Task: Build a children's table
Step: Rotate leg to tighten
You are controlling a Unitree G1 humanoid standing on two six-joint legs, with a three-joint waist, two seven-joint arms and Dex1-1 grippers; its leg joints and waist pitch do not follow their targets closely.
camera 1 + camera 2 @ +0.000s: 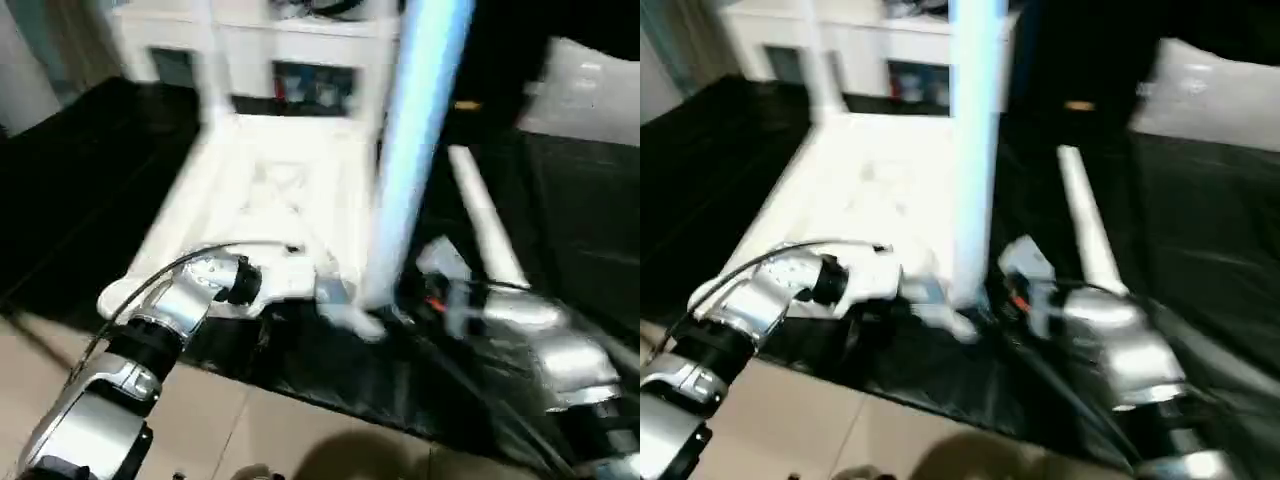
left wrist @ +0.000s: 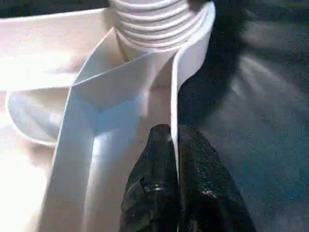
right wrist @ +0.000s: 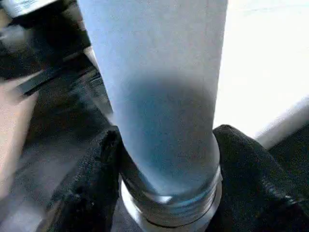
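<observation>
The white table top lies upside down on black cloth, its ribbed underside up. My left gripper is shut on the thin rim wall beside the near corner socket, also seen as the left gripper. My right gripper is shut on a white leg that stands upright at that corner, one black finger on each side just above its threaded end. A second leg lies on the cloth to the right. A third leg stands at the far left corner.
A white cabinet with glass doors stands behind the table top. A pale flat shape lies at the back right on the black cloth. Beige floor tiles run along the cloth's near edge.
</observation>
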